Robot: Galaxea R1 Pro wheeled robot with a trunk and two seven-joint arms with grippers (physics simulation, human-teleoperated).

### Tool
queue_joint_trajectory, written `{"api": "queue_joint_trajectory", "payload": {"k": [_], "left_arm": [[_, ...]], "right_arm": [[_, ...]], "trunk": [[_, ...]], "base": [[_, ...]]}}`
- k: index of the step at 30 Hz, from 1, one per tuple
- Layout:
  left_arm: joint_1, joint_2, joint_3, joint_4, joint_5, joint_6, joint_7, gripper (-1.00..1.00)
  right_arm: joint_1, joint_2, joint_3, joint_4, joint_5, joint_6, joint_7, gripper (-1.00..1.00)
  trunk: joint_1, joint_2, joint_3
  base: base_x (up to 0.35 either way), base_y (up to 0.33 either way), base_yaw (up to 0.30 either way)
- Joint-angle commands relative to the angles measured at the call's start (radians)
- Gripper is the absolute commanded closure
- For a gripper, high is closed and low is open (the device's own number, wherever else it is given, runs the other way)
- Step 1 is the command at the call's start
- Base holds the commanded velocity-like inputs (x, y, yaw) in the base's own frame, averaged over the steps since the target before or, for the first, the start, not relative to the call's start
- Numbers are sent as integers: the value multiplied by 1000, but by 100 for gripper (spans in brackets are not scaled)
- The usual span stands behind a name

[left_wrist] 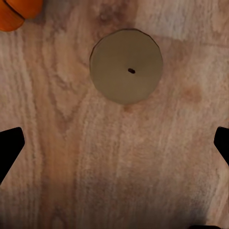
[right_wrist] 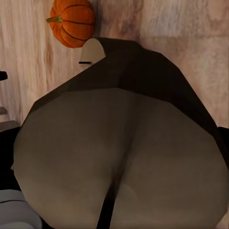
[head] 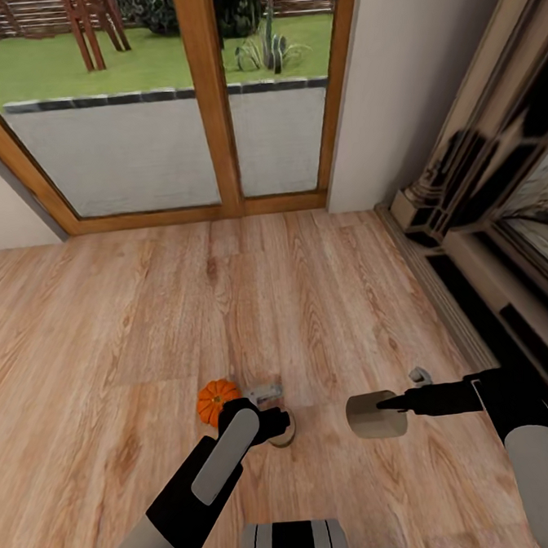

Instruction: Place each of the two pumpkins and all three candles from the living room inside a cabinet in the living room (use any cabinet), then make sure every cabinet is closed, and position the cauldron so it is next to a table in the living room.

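Note:
One orange pumpkin (head: pixel 217 401) sits on the wood plank floor. Just right of it stands a beige candle (head: pixel 286 433), partly covered by my left gripper (head: pixel 274 422). In the left wrist view the same candle (left_wrist: pixel 126 66) is seen from above with its dark wick, and the pumpkin (left_wrist: pixel 18 11) is at a corner. The left gripper (left_wrist: pixel 114 143) hangs open over the floor, short of the candle, with nothing between its fingers. My right gripper (head: pixel 391 404) is shut on a second beige candle (head: pixel 374 415), held on its side above the floor. That held candle (right_wrist: pixel 119 157) looms large in the right wrist view, with the pumpkin (right_wrist: pixel 72 21) beyond it.
Wood-framed glass doors (head: pixel 213 106) close off the far side, with a garden behind. A pale wall (head: pixel 407 77) and the ornate dark fireplace (head: pixel 498 209) run along the right. Open plank floor (head: pixel 105 318) lies to the left and ahead.

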Motion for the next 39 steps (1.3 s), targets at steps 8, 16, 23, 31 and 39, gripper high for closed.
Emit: {"api": "queue_joint_trajectory", "payload": {"k": [8,16,23,31,39], "left_arm": [[-1,0,-1,-1,7,3,7,-100],[-1,0,-1,-4,7,3,9,-100],[-1,0,-1,-5,8,2,9,-100],[-1,2,-1,-16,7,-1,9,-100],[-1,0,0,8,6,-6,-50,-100]], "right_arm": [[-1,-1,-8,-2,9,12,12,100],[-2,-4,-31,-3,8,12,15,100],[-1,-2,-31,-3,9,12,14,100],[-1,1,-30,-3,10,12,13,100],[-2,-2,-30,-3,10,12,13,100]], "trunk": [[3,-2,-32],[3,-2,-32],[3,-2,-32],[3,-2,-32],[7,-4,-63]], "base": [[0,0,0],[0,0,0],[225,0,0],[155,0,0],[2,0,0]]}}
